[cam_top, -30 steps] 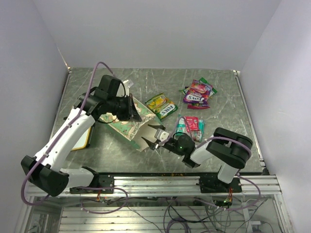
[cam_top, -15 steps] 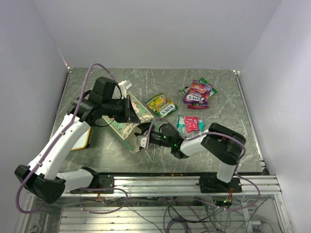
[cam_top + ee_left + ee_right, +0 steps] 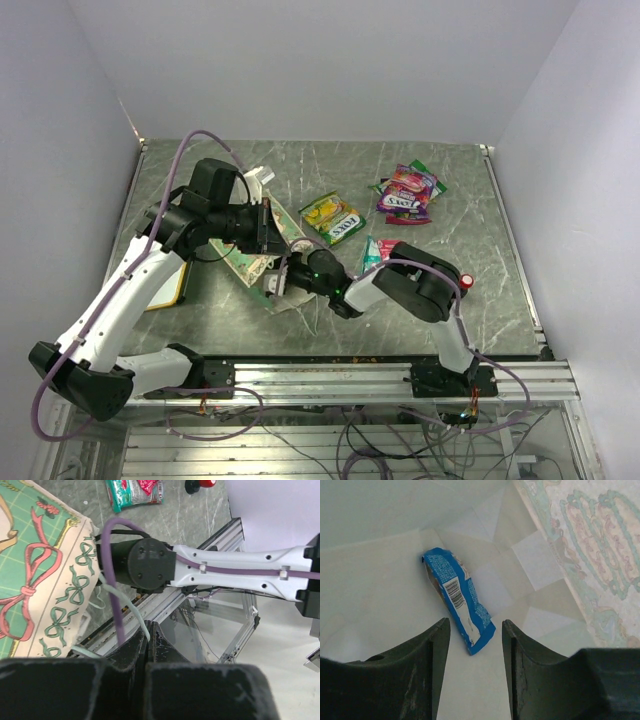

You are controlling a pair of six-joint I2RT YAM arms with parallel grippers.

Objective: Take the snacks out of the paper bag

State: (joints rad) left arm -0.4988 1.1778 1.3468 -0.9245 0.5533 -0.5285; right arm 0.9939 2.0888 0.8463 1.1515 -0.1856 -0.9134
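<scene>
The paper bag [image 3: 262, 252] lies tipped on the table, its mouth facing right; its cream printed front shows in the left wrist view [image 3: 35, 580]. My left gripper [image 3: 268, 226] is shut on the bag's thin string handle [image 3: 131, 611] and holds the mouth up. My right gripper [image 3: 280, 284] is open inside the bag, its jaws either side of the near end of a blue snack packet [image 3: 457, 597] on the bag's pale floor. On the table lie a yellow-green packet [image 3: 333, 218], pink-purple packets [image 3: 407, 192] and a teal-red packet [image 3: 385, 254].
A red-topped black button [image 3: 466, 281] sits right of my right arm. A wood-framed whiteboard [image 3: 180, 287] lies at the left under my left arm. The aluminium rail [image 3: 330, 372] runs along the near table edge.
My right gripper has moved left from the bag's mouth deeper into the bag. My left gripper has kept hold of the handle and shifted slightly.
</scene>
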